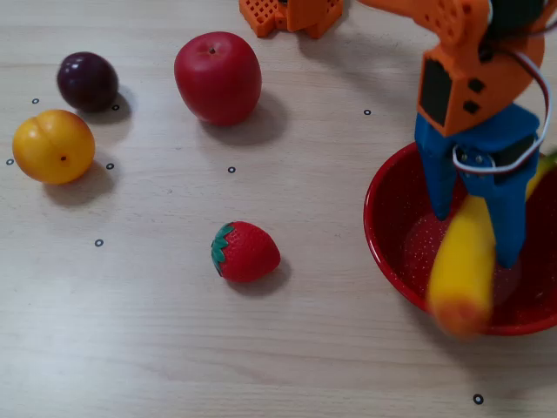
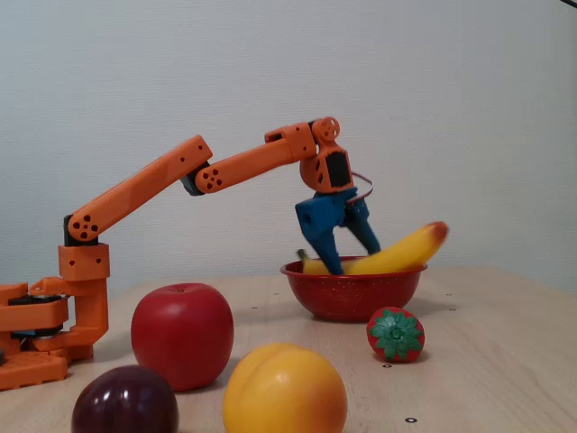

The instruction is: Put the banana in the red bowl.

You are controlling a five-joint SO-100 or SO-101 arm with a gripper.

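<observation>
Glossy banana (image 1: 461, 270) across speckled red bowl (image 1: 392, 244)

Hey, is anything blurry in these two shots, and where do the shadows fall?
In the fixed view from above, the banana is smeared, most at its near end, while the strawberry and apple stay sharp, with soft shadows to their right. In the side-on fixed view, the blue gripper is slightly blurred; the nearest fruits look soft, and lighting is even.

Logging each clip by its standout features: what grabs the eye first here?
The blue two-finger gripper stands over the glossy red speckled bowl at right in a fixed view, its fingers straddling a long yellow plastic banana that juts over the rim. A big shiny red apple sits upper left.
</observation>
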